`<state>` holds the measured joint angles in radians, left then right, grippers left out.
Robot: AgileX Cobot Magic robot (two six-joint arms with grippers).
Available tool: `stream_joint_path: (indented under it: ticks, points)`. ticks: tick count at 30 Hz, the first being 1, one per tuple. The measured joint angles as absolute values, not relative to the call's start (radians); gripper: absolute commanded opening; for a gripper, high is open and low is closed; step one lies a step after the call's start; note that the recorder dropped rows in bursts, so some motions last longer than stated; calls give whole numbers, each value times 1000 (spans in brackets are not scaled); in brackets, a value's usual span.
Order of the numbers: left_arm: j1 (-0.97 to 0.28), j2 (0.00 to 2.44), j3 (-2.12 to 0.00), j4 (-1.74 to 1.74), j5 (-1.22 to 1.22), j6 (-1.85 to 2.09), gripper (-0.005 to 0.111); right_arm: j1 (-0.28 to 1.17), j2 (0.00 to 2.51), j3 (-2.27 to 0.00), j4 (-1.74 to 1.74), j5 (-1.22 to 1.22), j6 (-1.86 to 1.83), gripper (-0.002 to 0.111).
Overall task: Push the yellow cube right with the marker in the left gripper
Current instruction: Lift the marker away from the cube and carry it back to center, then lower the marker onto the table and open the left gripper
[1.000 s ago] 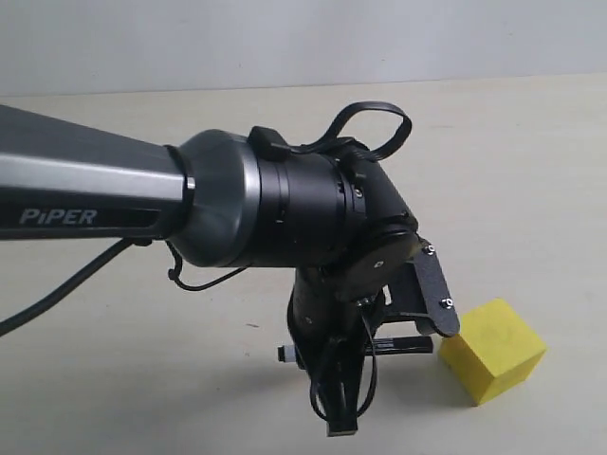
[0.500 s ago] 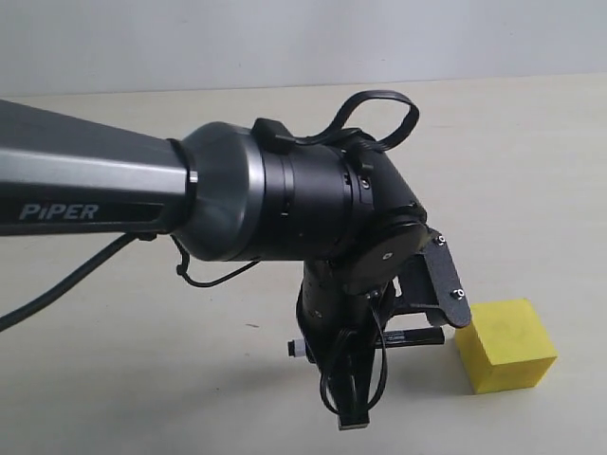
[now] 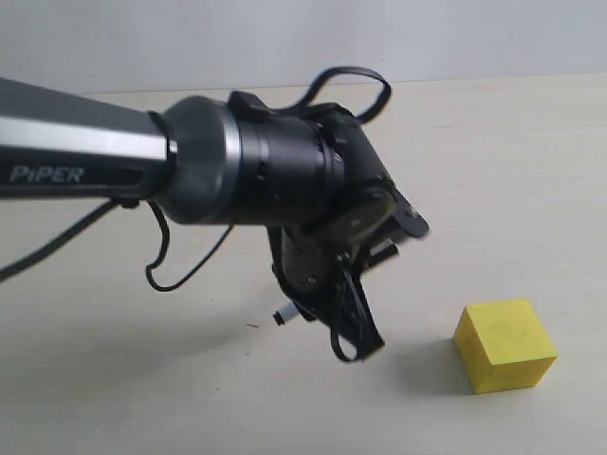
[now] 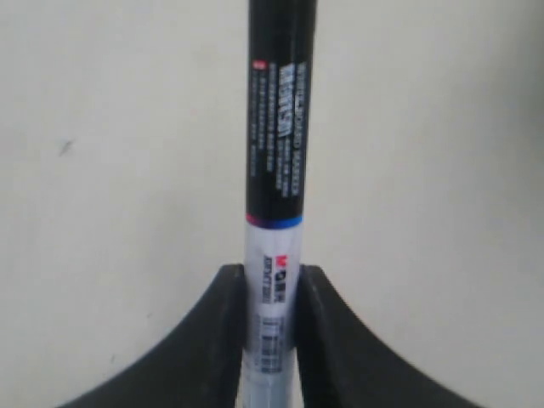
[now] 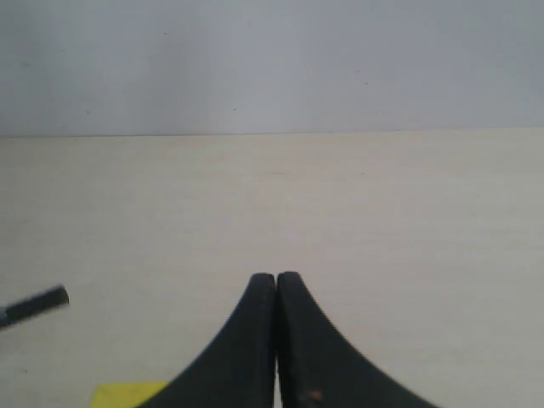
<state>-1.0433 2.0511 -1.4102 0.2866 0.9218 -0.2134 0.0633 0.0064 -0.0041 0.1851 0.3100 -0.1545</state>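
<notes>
My left gripper (image 3: 365, 289) hangs above the table, left of the yellow cube (image 3: 504, 345) and apart from it. It is shut on the marker (image 4: 276, 170), whose white labelled barrel sits between the fingers (image 4: 217, 340) while the black half points away. In the exterior view only the marker's small end (image 3: 282, 316) pokes out left of the gripper. My right gripper (image 5: 276, 280) is shut on nothing. Its view catches a sliver of the yellow cube (image 5: 127, 393) and a black tip of the marker (image 5: 36, 305). The right gripper is out of the exterior view.
The left arm's thick grey and black body (image 3: 190, 171) and its looping black cable (image 3: 341, 85) fill the left and middle of the exterior view. The pale table (image 3: 531, 171) runs back to a grey wall (image 3: 303, 38).
The cube slid right and squared up, then stopped. My left gripper has since lifted and drawn back to the left, leaving a gap to the cube.
</notes>
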Motion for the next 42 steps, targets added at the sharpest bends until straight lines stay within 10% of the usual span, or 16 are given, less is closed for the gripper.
stream_joint_path:
  ticks: [32,42]
  points:
    - [-778,2139,-1414,-30,785,-807,0,63,6,-4,185,310,-155,0]
    - [-778,2147,-1416,-30,785,-788,51,63,6,-4,185,310,-155,0]
